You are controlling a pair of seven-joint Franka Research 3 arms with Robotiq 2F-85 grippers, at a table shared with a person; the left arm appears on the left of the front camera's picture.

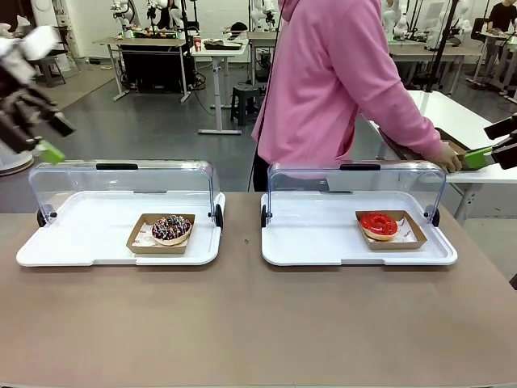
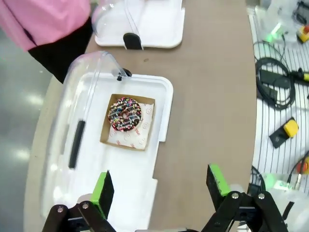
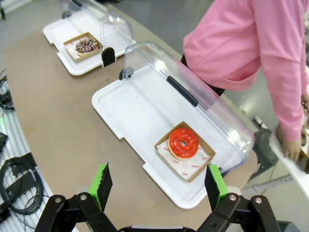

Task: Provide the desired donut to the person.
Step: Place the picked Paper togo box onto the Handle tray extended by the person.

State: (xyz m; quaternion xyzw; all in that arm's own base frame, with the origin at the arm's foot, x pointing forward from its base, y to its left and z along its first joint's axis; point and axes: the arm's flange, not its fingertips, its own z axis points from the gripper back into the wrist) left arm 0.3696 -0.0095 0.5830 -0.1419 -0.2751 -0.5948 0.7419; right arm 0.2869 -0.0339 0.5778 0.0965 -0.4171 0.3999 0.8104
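Observation:
A chocolate donut with coloured sprinkles (image 1: 171, 229) (image 2: 124, 114) (image 3: 87, 46) lies in a brown paper tray on the left white tray (image 1: 81, 250). On the right white tray (image 1: 323, 242), a red glazed donut (image 1: 379, 225) (image 3: 183, 143) sits in its own paper tray. Both clear lids are flipped back. My left gripper (image 1: 52, 139) (image 2: 160, 186) hovers open, high above the left tray's near-left side. Off the table's right end my right gripper (image 1: 489, 144) (image 3: 159, 186) hangs open to the right of the red donut's tray. The person (image 1: 339, 81) (image 3: 251, 43) in pink stands behind the right tray, turned to the right.
The person's hand (image 1: 446, 156) (image 3: 291, 147) rests on a white side table (image 1: 452, 113) to the right, close to my right gripper. The brown tabletop (image 1: 242, 323) lies bare in front of both trays. Cables and small devices (image 2: 280, 92) lie on a white slatted surface beside the table.

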